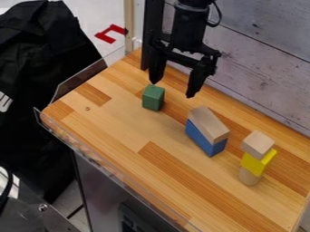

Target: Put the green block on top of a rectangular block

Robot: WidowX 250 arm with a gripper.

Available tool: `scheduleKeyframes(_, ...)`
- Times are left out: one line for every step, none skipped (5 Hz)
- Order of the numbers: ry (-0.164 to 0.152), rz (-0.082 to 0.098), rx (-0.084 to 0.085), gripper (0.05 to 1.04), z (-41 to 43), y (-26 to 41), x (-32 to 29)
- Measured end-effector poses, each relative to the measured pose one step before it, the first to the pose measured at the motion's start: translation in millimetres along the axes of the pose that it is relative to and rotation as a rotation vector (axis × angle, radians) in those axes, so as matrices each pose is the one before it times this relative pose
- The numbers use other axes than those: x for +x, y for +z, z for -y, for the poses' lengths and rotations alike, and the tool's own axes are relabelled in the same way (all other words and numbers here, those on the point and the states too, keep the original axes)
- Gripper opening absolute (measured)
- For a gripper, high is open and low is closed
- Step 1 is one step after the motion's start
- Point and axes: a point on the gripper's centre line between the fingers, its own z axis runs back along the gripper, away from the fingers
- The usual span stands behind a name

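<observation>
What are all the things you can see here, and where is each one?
Green block: one, green, on the table
Blue block: one, blue, mid-table
Long block: one, tan, on the blue one
Round block: one, tan, table's right
Yellow block: one, yellow, on the round one
Small block: one, tan, topmost there
Table: one, brown, centre
Cloth: black, left
Wall: one, grey, behind
Arm: one, black, top
Tool: one, black, above table
</observation>
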Motion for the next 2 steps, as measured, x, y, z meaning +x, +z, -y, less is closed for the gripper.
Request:
scheduleKeyframes(0.0036, -0.0384, 0.0000, 0.999, -0.48, -11.24, -1.66)
scheduleKeyframes(0.0116, -0.0024, -0.0457, 0.999, -13.67, -17.19, 14.57)
